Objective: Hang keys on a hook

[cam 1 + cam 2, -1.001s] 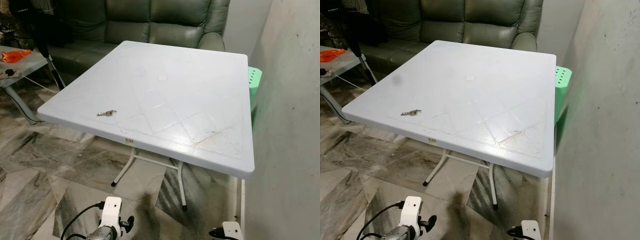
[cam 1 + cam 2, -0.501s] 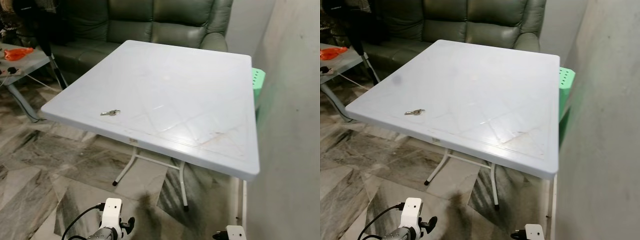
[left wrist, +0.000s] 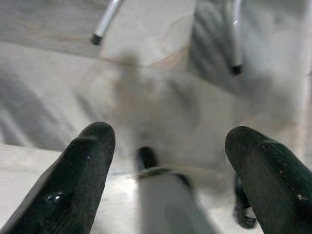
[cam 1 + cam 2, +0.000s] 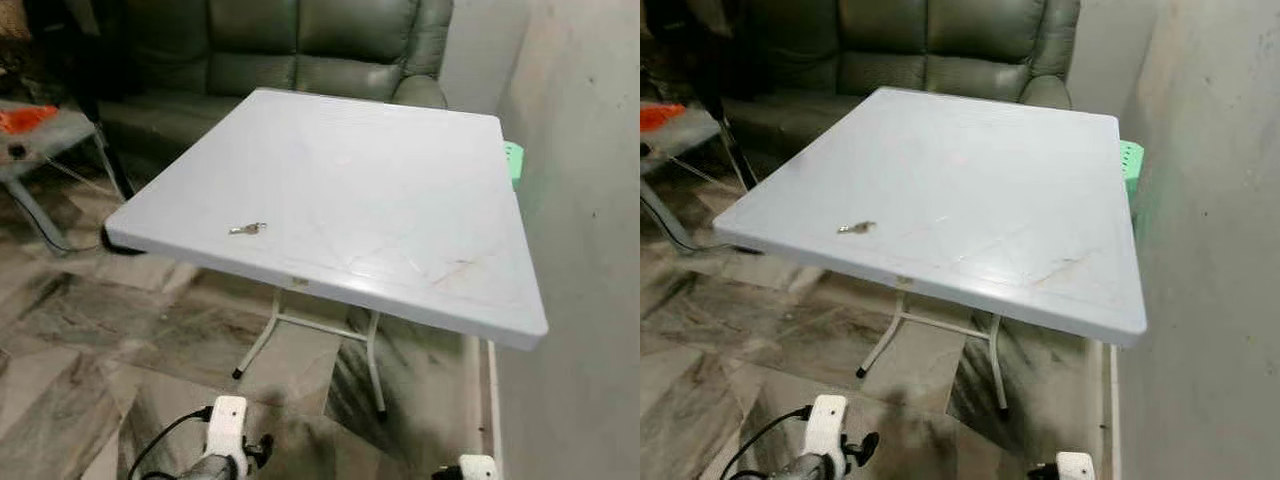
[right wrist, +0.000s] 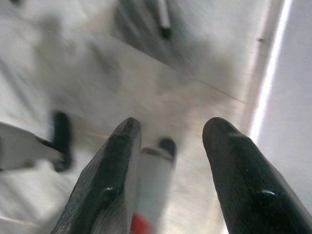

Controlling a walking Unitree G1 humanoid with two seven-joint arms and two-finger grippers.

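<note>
Keys (image 4: 247, 229) are seen lying flat on a white table (image 4: 400, 200), close to its near left edge and well apart from both arms. No hook can be made out in the pictures; a bare wall (image 4: 590, 250) stands to the right of the table, and a green sofa (image 4: 290, 45) lies at the far side. A small side table (image 4: 50, 140) with an orange item is seen at the far left.

The left gripper (image 3: 170, 156) is held low, pointed at the marble floor (image 4: 60, 370) near the table legs, its black fingers (image 3: 78, 180) spread wide with nothing between them. The right gripper (image 5: 168, 161) is likewise lowered toward the floor beside the wall, its fingers (image 5: 107, 185) parted and empty.

The step in hand is judged to be the approach: the keys are not yet picked up. Next, the table must be closed on, and one gripper, most likely the left as the nearer, must be raised over the edge and brought down on the keys. A low, flat pinch is called for, since the keys lie thin against the tabletop. A hook must then be found.
</note>
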